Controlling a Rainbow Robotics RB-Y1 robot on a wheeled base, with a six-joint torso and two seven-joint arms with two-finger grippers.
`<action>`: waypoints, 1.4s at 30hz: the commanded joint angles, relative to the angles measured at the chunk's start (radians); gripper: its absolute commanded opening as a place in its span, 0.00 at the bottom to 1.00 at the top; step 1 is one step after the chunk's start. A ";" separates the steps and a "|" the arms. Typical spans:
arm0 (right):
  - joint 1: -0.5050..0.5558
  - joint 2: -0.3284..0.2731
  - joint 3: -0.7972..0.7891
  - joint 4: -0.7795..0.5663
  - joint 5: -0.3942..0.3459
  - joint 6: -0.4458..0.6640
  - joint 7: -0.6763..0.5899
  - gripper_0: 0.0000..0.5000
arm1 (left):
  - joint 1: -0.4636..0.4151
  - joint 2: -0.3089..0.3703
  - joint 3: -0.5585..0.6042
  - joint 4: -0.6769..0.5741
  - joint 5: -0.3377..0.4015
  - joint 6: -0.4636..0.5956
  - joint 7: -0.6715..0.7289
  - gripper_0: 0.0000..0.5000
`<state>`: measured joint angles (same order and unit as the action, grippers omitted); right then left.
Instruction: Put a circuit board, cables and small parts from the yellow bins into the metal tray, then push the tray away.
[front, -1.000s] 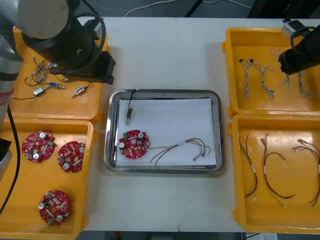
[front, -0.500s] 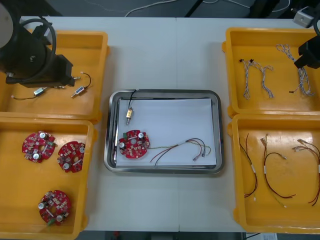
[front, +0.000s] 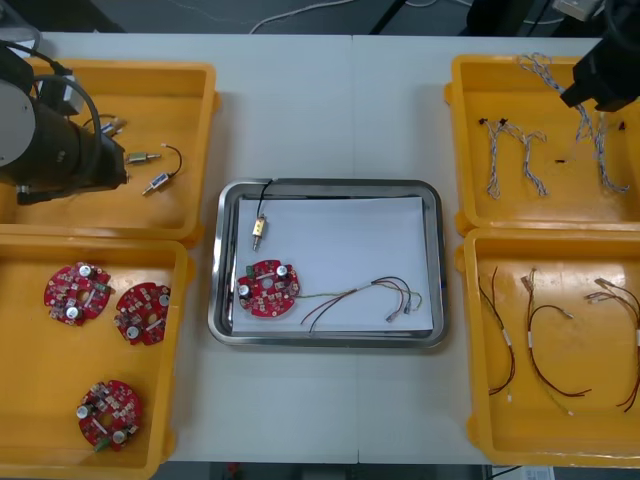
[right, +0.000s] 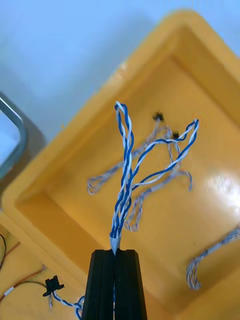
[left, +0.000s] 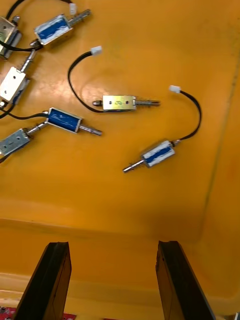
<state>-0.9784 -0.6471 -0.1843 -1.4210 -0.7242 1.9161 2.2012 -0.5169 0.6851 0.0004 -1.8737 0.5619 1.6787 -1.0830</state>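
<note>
Light table (front: 330, 100), with four yellow bins, two per side, and the metal tray (front: 440, 270) between them, white inside and touching no bin. The far left bin (front: 185, 100) holds small metal parts (left: 120, 102) with black leads, lying loose. The left arm hangs over that bin's outer half and covers some of them. The left gripper (left: 112, 245) is above the bin floor with its fingers wide apart and nothing between them, the parts lying beyond its tips. The near left bin (front: 30, 400) holds three round red circuit boards (front: 77, 293), set apart from each other. The far right bin (front: 470, 150) holds twisted blue and white cables (front: 510, 160). The right gripper (right: 115, 260) is raised over that bin's far outer corner, fingers pinched together on a held blue and white cable (right: 127, 170), whose strands hang clear of the bin floor. The near right bin (front: 560, 420) holds red and yellow cables (front: 545, 340), spread out. In the tray there is one circuit board (front: 268, 288) at the near left, a tray red and yellow cable (front: 370, 295) running from beside it toward the right, and one small metal part (front: 258, 229) with a black lead at the far left.
</note>
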 joint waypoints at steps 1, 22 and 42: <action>-0.023 0.064 0.103 -0.130 -0.027 0.004 0.018 0.00 | 0.032 0.039 0.030 -0.030 -0.039 -0.045 -0.124 1.00; -0.022 0.216 0.525 -0.277 -0.058 -0.091 0.052 0.00 | 0.034 0.039 0.058 0.014 0.001 -0.071 -0.322 1.00; -0.022 0.162 0.904 -0.177 -0.089 -0.373 0.150 0.00 | -0.149 0.042 0.082 0.343 0.046 -0.065 -0.756 1.00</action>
<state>-0.9783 -0.4518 0.6683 -1.5900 -0.7994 1.5667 2.3123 -0.5801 0.6864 0.0538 -1.5749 0.6255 1.6183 -1.6281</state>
